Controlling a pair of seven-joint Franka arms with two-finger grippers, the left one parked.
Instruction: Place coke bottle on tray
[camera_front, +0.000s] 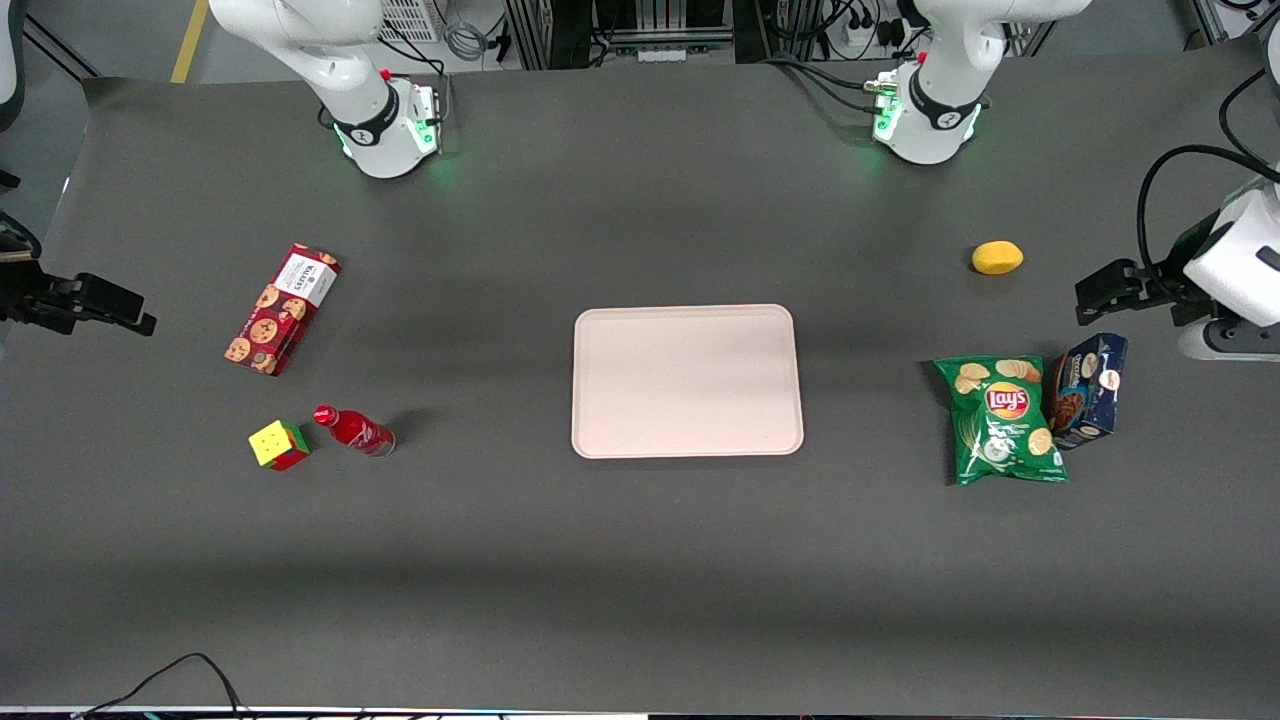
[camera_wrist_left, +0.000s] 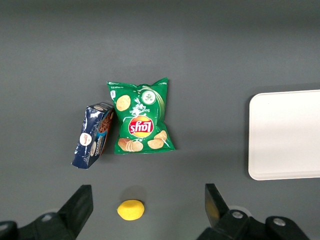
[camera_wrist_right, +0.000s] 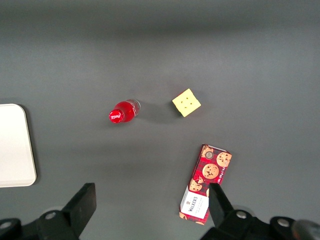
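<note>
Fingers (camera_wrist_right: 89, 200) wide apart, gripper (camera_wrist_right: 150, 202) high over worktop; descend onto upright coke bottle (camera_front: 353, 430) lower-left of front view, clear of cube (camera_front: 277, 445).

One coke bottle (camera_front: 354, 430), one tray (camera_front: 687, 381), one cube (camera_front: 278, 445), two boxes (camera_front: 281, 309), two grippers (camera_wrist_right: 150, 202).

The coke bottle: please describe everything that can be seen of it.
The coke bottle is small, slim and red, with a red cap, white lettering and a clear base. It stands upright on the dark table, close beside the colour cube but apart from it. Nothing holds it. The open gripper hangs high above the table, away from the bottle.
</note>
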